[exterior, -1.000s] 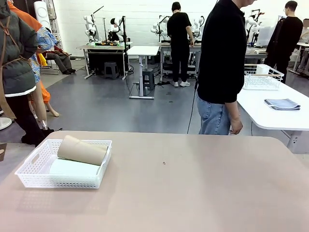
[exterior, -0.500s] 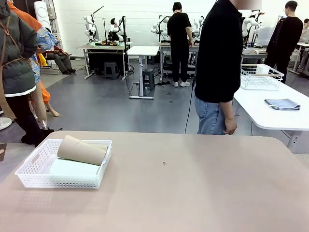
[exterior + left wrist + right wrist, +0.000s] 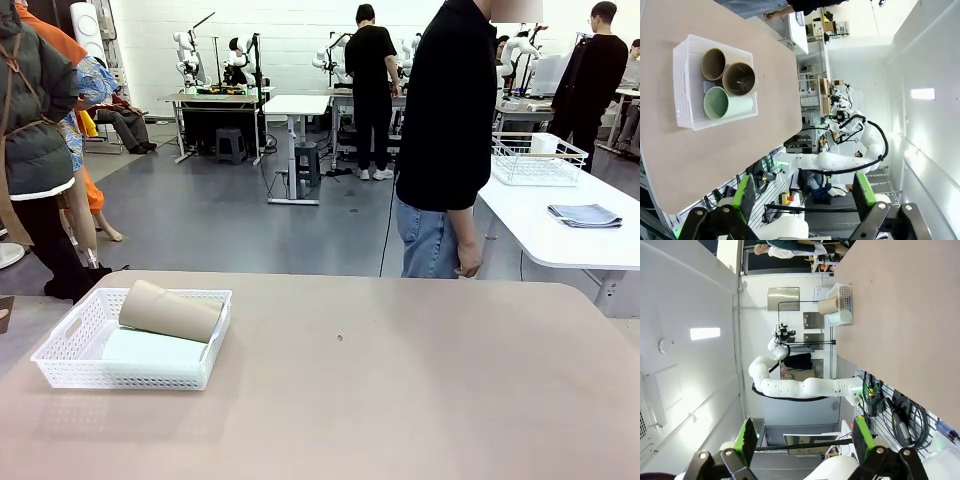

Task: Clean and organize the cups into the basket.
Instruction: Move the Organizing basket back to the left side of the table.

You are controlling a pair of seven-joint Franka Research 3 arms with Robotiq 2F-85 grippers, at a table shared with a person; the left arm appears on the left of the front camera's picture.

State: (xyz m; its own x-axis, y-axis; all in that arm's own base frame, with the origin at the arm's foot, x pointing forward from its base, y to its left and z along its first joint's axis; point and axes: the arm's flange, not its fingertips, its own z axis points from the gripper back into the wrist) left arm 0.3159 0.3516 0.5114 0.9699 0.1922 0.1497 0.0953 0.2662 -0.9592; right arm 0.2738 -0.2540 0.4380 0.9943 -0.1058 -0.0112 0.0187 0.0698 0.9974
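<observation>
On the left part of the table [image 3: 400, 380] sits the basket [image 3: 60, 370], and all three cups lie on their sides inside it: a pale green cup [image 3: 727, 104] low in the tray, one tan cup beside it, the other tan cup on top of both. From the front, the top tan cup [image 3: 170, 310] rests slanted across the other two cups, partly above the wall. That is the weak spot, to my eye: a round, tapered tumbler perched on two others could roll off if the tray were bumped or dragged, and the tray looks light enough to slide on the smooth tabletop.

Both claws are released and grasp nothing; the left gripper [image 3: 802, 192] and right gripper [image 3: 805, 437] hang well away from the tray, green pads spread wide.

Cups look matte, handleless and smooth, wider at the mouth. White plastic mesh forms the tray's shallow walls, with handle cut-outs. A person [image 3: 450, 130] stands at the far edge, hand [image 3: 468, 262] hanging down.
</observation>
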